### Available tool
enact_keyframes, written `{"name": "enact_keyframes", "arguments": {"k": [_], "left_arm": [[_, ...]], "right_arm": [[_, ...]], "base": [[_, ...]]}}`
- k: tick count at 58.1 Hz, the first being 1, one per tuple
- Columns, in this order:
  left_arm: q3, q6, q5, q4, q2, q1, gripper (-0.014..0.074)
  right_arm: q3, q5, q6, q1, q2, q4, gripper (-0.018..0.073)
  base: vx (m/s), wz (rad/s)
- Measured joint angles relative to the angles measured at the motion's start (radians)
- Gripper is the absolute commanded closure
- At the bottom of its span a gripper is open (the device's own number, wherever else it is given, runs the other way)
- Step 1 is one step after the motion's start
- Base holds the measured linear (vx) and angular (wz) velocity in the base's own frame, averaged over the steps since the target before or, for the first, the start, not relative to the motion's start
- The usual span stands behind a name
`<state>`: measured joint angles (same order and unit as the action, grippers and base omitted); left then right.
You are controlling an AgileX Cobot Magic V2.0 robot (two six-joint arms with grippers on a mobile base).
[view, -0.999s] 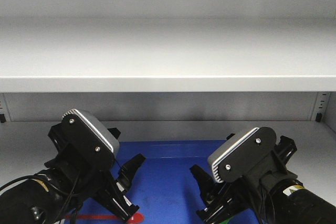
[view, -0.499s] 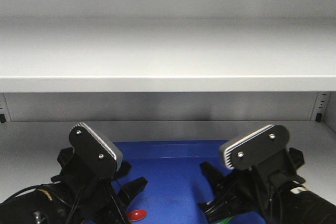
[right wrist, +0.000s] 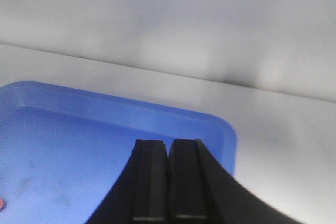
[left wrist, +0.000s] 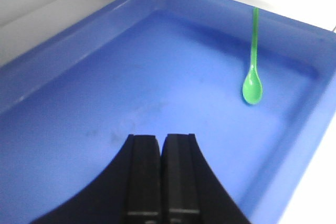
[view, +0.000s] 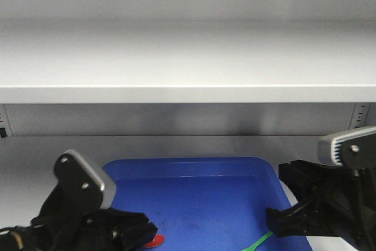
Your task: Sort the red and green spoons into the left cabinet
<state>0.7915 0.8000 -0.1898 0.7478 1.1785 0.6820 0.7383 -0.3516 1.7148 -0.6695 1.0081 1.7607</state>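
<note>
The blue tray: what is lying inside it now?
Inside the blue tray lies the green spoon, bowl on the floor, handle toward the rim. The front view shows only a red spoon tip; the left gripper covers its handle.

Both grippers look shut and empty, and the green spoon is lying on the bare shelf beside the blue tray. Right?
Not quite. The green spoon lies inside the blue tray, its bowl on the tray floor and its handle running up to the rim, as the left wrist view shows. The left gripper and right gripper are shut and empty.
</note>
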Motion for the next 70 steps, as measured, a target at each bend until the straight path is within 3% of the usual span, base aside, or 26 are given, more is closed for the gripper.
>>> {"name": "enact_keyframes", "arguments": {"k": [12,61,65,70], "left_arm": [[-0.059,-0.010,0.000,0.000,-0.046,0.000,0.0597],[-0.062,-0.010,0.008,-0.001,-0.049,0.000,0.0597],[-0.062,-0.017,0.039,-0.022,-0.049,0.000,0.0597],[-0.062,-0.085,0.100,-0.113,-0.049,0.000,0.0597]], "right_arm": [[-0.042,-0.008,0.016,0.000,-0.048,0.008,0.0566],[-0.052,-0.010,0.012,0.000,-0.048,0.012,0.0566],[-0.052,-0.010,0.012,0.000,-0.048,0.012,0.0566],[-0.052,-0.011,0.012,0.000,-0.048,0.012,0.0566]], "base": [[0.00,0.00],[0.00,0.00],[0.00,0.00],[0.00,0.00]]}}
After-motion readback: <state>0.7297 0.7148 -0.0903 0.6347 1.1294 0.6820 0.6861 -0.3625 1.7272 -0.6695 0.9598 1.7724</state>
